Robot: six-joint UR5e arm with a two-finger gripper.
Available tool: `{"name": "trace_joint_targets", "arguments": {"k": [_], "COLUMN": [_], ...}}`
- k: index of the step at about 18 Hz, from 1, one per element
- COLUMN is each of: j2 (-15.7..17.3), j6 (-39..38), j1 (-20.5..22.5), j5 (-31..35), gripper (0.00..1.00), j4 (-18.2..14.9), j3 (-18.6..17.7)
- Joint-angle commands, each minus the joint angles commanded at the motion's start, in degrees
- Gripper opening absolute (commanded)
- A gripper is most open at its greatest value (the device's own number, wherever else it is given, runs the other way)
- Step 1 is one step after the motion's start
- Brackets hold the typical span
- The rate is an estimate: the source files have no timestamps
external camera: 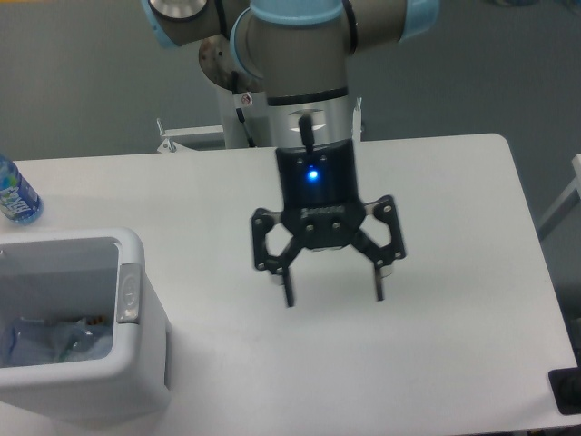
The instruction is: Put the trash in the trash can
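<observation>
The white rectangular trash can [136, 363] stands at the table's front left, with a grey oblong panel [128, 292] on its right rim. Crumpled clear plastic [64, 338] lies inside it at the bottom; I cannot tell wrapper from bottle there. My gripper [334, 289] hangs over the middle of the table, to the right of the bin, open and empty, fingers pointing down well above the surface.
A bottle with a wide bright-blue label [15, 195] stands at the table's left edge behind the bin. The white table [454, 272] ends at its rounded right edge. A dark object [567, 391] sits at the bottom right corner.
</observation>
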Motion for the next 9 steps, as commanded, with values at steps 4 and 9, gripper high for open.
{"name": "trace_joint_targets", "arguments": {"k": [4, 9], "j2": [2.54, 6.76], "j6": [13.03, 19.73], "j1": [1.93, 4.75], "j5": [2.57, 1.87], "gripper": [1.0, 1.0], "j4": [-10.02, -14.35], "j3": [0.0, -2.37]}}
